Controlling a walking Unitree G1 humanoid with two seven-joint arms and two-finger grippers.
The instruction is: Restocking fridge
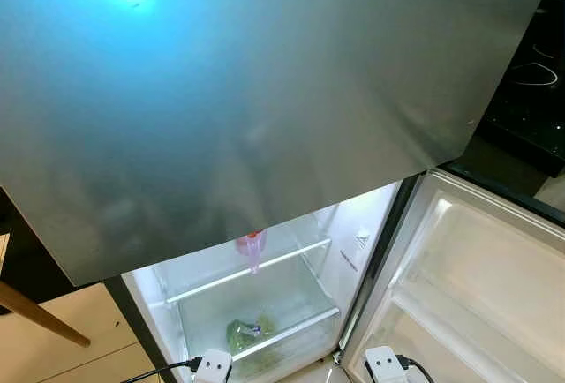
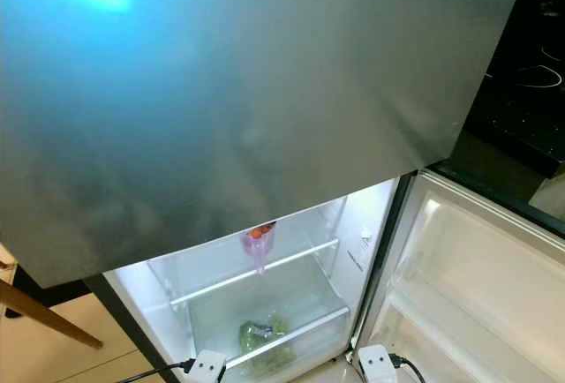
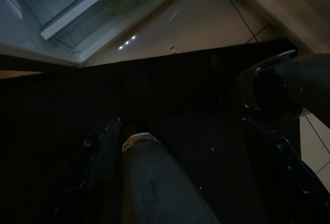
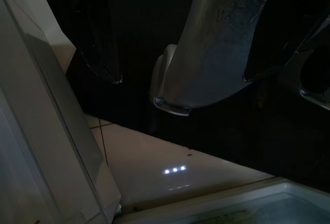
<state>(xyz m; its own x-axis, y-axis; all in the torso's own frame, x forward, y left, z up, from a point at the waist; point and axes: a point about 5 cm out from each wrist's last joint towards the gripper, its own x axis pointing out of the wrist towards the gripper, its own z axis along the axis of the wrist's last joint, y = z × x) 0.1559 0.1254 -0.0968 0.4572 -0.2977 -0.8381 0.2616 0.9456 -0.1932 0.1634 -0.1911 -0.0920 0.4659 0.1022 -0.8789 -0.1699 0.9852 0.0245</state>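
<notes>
While the grippers are hanging low, we are reading the scene as follows:

Fridge compartment (image 1: 256,304): standing open ahead and below us, lit.
Pink bag of red produce: sitting on the upper glass shelf.
Greens (image 1: 247,334): lying in the drawer beneath.
Open door (image 1: 477,286): swinging out to our right.
Left gripper (image 3: 191,172): fingers apart, holding nothing, facing the compartment.
Right gripper (image 4: 180,53): fingers apart, holding nothing, beside the door.

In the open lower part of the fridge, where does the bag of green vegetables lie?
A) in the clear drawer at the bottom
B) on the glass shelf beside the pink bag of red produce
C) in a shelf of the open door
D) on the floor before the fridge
A: the green vegetables lie inside the clear bottom drawer, below the glass shelf where the pink bag of red produce lies.
</notes>
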